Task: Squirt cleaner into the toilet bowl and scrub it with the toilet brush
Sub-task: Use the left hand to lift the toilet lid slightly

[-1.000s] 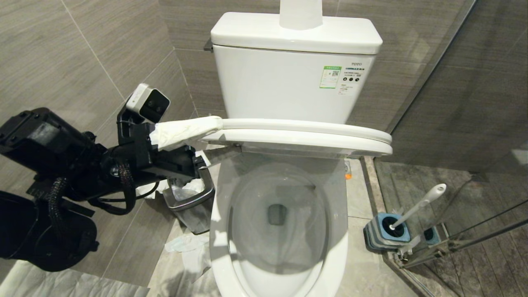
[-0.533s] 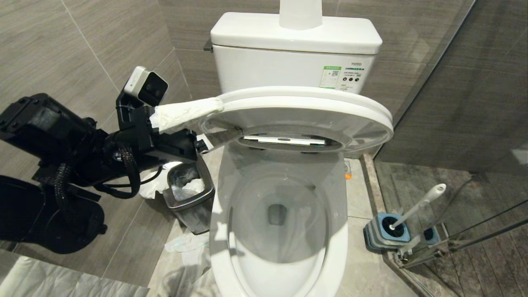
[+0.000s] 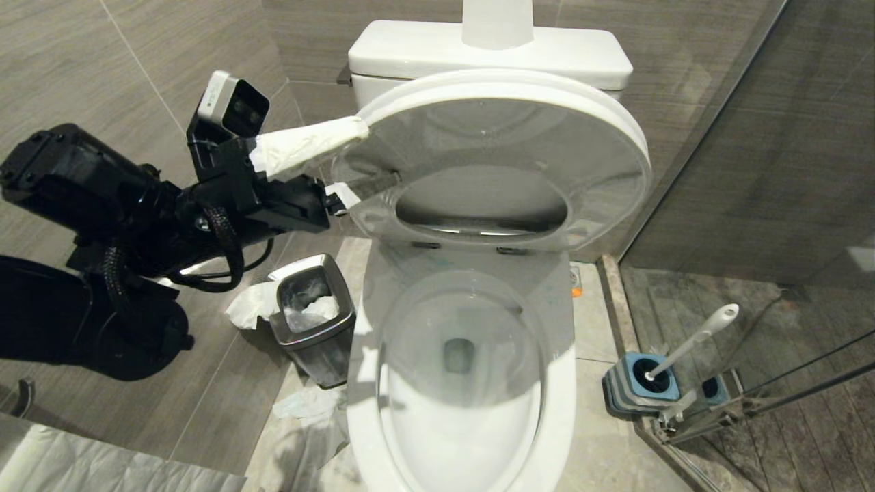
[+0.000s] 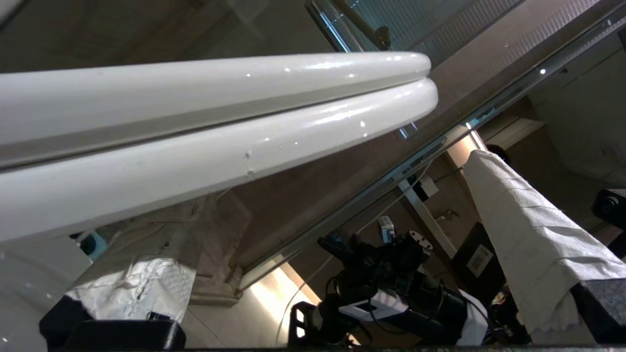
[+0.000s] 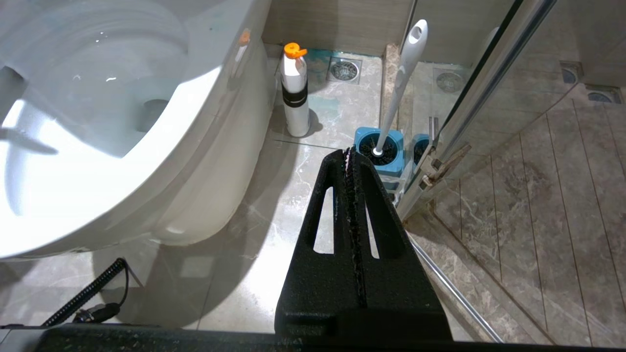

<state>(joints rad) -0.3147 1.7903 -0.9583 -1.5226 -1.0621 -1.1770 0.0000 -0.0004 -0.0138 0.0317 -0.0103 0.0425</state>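
The toilet bowl (image 3: 361,410) stands in the middle with its basin uncovered; its rim (image 5: 98,195) also shows in the right wrist view. The seat and lid (image 3: 506,137) are together, tilted up steeply toward the tank. My left gripper (image 3: 352,164) is open at their left edge, its paper-wrapped upper finger (image 3: 307,143) touching the lid's rim. In the left wrist view both rims (image 4: 220,122) cross in front of that gripper (image 4: 337,186). The toilet brush (image 3: 697,338) leans in its blue holder (image 3: 642,386) on the right. My right gripper (image 5: 348,151) is shut and empty, above the floor near the brush (image 5: 403,73).
A white cleaner bottle with an orange cap (image 5: 296,93) stands on the floor between toilet and brush holder. A steel bin (image 3: 314,321) and loose tissue (image 3: 307,403) sit left of the toilet. A glass shower door (image 3: 752,410) closes off the right. A paper roll (image 3: 497,20) stands on the tank.
The seat and lid have swung up from partly raised to steeply raised toward the tank. My left gripper rose along with their left edge. The right gripper has not moved.
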